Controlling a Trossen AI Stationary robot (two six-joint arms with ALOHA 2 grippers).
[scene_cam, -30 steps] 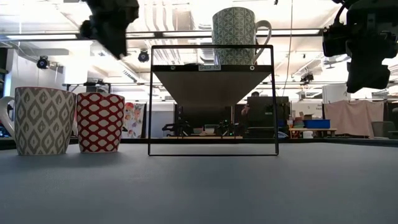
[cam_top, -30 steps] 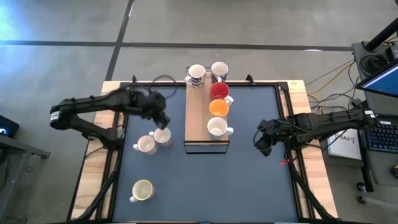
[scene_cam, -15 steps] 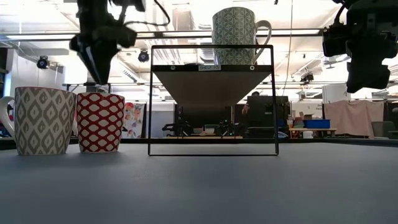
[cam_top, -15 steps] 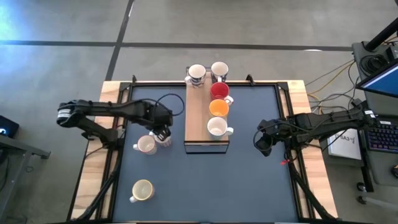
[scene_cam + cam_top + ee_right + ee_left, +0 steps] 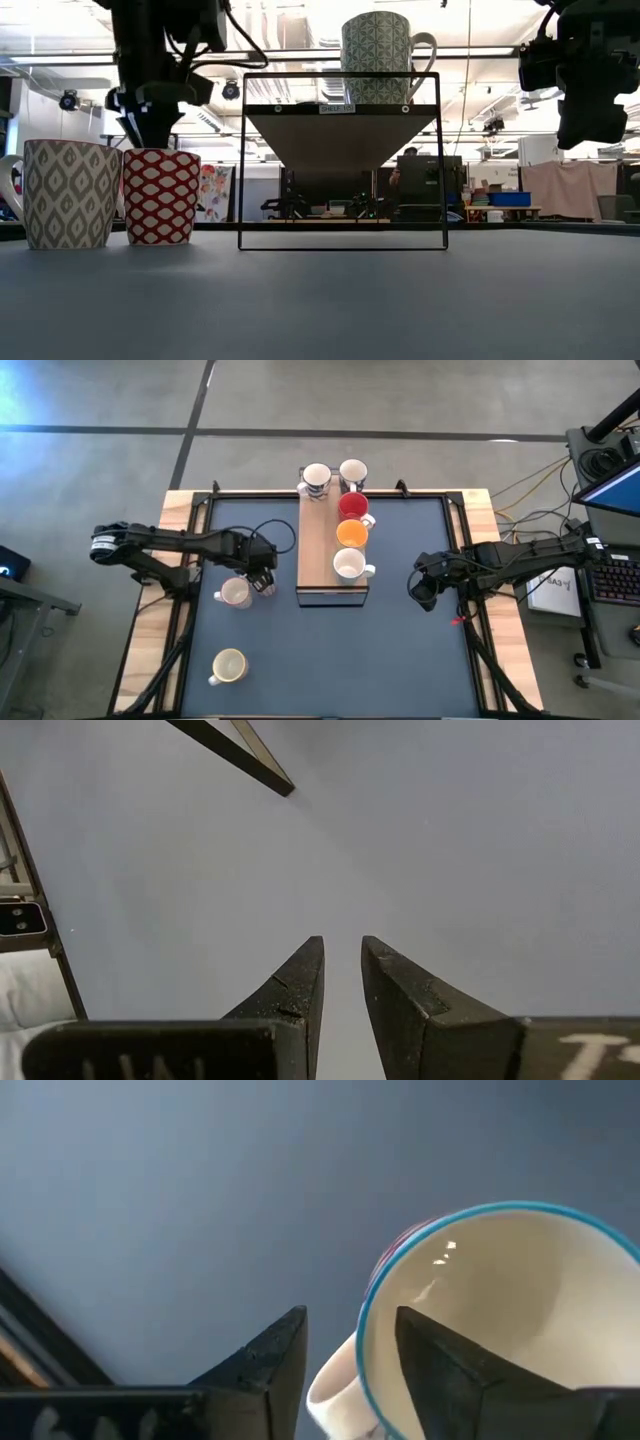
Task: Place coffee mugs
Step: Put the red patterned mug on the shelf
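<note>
From above, at centre left, the left gripper hides the red patterned mug. Its wrist view shows open fingers straddling the rim, not squeezing. The right gripper, centre right, hangs slightly open, empty.

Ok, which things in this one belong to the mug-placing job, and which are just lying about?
Job in hand:
- left gripper, open astride the rim of the red-patterned mug
- grey-patterned mug beside it
- cream mug, alone on the mat
- wooden stand carrying five more mugs

Lying about:
- right gripper, idle and empty
- keyboard
- cables off the table
</note>
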